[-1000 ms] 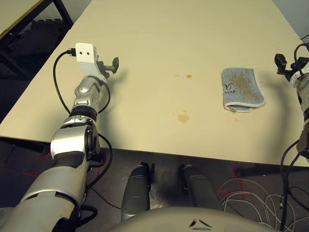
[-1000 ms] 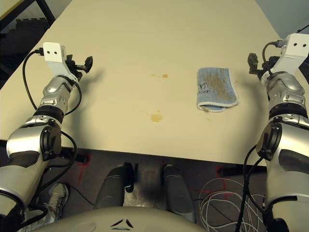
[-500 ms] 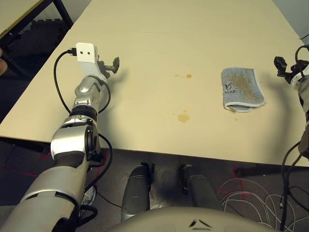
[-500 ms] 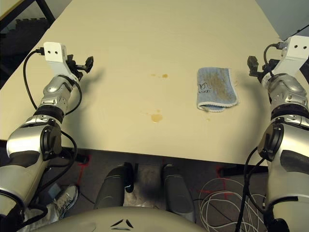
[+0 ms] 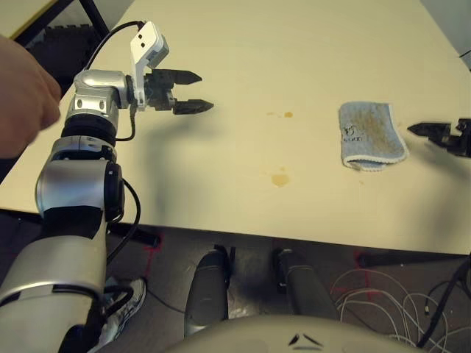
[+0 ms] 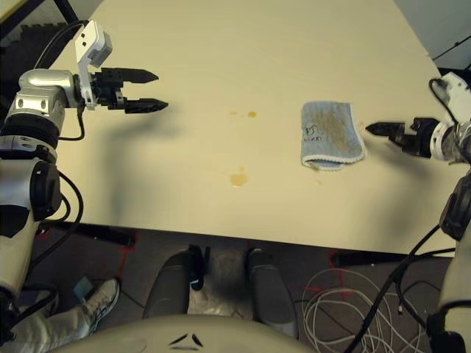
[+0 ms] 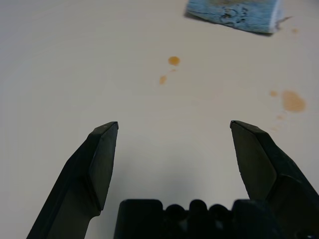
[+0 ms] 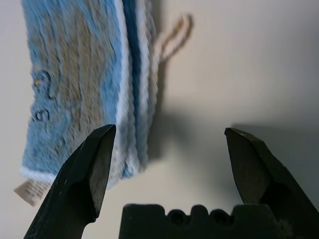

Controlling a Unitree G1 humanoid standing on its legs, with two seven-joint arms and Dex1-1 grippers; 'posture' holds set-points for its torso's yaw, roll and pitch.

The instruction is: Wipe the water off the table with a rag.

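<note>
Both grippers swung level; one rag (image 6: 332,134)

Head stereo pair looks down over the table (image 5: 243,44). Each wrist camera peers close along its own open fingers; all share the rag (image 6: 331,134).

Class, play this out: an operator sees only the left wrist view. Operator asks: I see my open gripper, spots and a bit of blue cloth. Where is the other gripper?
Observer: The right gripper hangs just right of the rag, pointing at it, not touching.
Operator: Is it open?
Observer: Yes, its right wrist view shows both fingers spread wide, with the rag's edge ahead of one of them.
Operator: Anything near my own arm?
Observer: A person's hand shows at the left edge of the left eye view, beside the left gripper, which hangs over the table.
Operator: How is the rag lying?
Observer: Folded flat, right of the water, black handwriting facing up.
</note>
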